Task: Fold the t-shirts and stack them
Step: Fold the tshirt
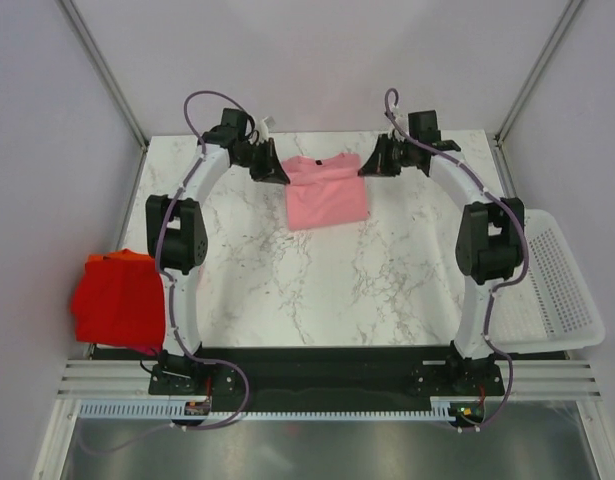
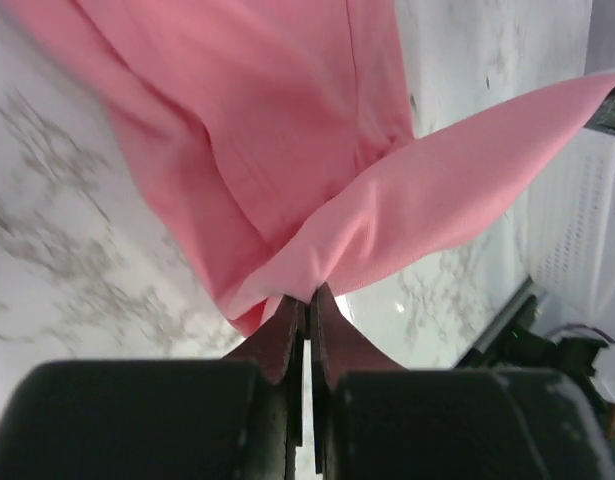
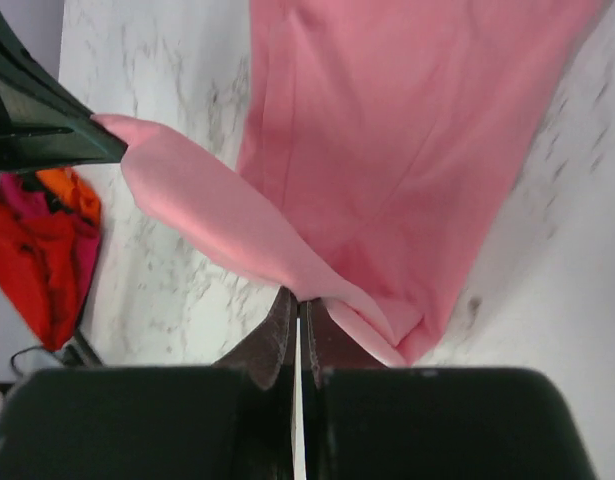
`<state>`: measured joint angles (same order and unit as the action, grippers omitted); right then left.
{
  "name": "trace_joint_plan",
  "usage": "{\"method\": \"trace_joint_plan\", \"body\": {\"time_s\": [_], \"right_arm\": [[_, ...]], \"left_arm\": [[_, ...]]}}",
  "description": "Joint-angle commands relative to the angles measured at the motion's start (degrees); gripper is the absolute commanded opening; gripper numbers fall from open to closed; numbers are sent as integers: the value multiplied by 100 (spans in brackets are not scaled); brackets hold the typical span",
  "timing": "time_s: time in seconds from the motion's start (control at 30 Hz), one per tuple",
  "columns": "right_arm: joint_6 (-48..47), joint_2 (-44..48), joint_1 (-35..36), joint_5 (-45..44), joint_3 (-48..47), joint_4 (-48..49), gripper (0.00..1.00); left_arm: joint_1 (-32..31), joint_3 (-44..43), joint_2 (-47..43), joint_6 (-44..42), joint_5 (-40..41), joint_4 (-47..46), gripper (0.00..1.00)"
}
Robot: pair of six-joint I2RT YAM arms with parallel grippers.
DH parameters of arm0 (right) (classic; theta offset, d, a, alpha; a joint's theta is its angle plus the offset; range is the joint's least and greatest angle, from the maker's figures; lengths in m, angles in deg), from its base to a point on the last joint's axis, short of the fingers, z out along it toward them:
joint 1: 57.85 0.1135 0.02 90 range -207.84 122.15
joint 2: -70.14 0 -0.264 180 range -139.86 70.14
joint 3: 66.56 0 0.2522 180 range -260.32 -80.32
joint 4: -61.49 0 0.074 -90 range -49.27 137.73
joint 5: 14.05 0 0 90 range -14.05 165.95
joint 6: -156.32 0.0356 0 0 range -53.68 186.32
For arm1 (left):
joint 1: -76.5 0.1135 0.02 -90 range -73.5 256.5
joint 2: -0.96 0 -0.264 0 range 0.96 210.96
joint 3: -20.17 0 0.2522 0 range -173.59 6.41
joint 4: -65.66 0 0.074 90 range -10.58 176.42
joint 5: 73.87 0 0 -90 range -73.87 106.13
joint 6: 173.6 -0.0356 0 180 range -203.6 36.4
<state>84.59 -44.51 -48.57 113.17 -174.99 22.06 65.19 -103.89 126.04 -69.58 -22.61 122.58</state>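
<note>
A light pink t-shirt (image 1: 326,195) lies at the far middle of the marble table. My left gripper (image 1: 278,173) is shut on the left end of its lifted hem; the left wrist view shows the pink cloth (image 2: 317,150) pinched at the fingertips (image 2: 287,325). My right gripper (image 1: 370,165) is shut on the right end of its lifted hem, with the cloth (image 3: 387,150) pinched at the fingertips (image 3: 327,322). The lifted hem is stretched between both grippers. A folded red shirt (image 1: 117,300) with an orange one (image 1: 112,260) peeking out behind it lies at the table's left edge.
A white perforated basket (image 1: 552,285) stands off the table's right edge. The red and orange pile also shows in the right wrist view (image 3: 37,240). Grey walls enclose the table at the back and sides.
</note>
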Motion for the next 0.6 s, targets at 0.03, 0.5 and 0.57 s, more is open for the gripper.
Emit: {"method": "trace_joint_plan", "body": {"time_s": [0.03, 0.5, 0.57], "right_arm": [[-411, -1198, -93, -346, -1874, 597, 6], [-824, -928, -32, 32, -1046, 1029, 61], [-859, -980, 47, 67, -764, 1029, 61]], "left_arm": [[155, -1490, 841, -409, 577, -430, 23], [323, -449, 579, -66, 403, -712, 79], [314, -291, 746, 153, 184, -808, 80]]}}
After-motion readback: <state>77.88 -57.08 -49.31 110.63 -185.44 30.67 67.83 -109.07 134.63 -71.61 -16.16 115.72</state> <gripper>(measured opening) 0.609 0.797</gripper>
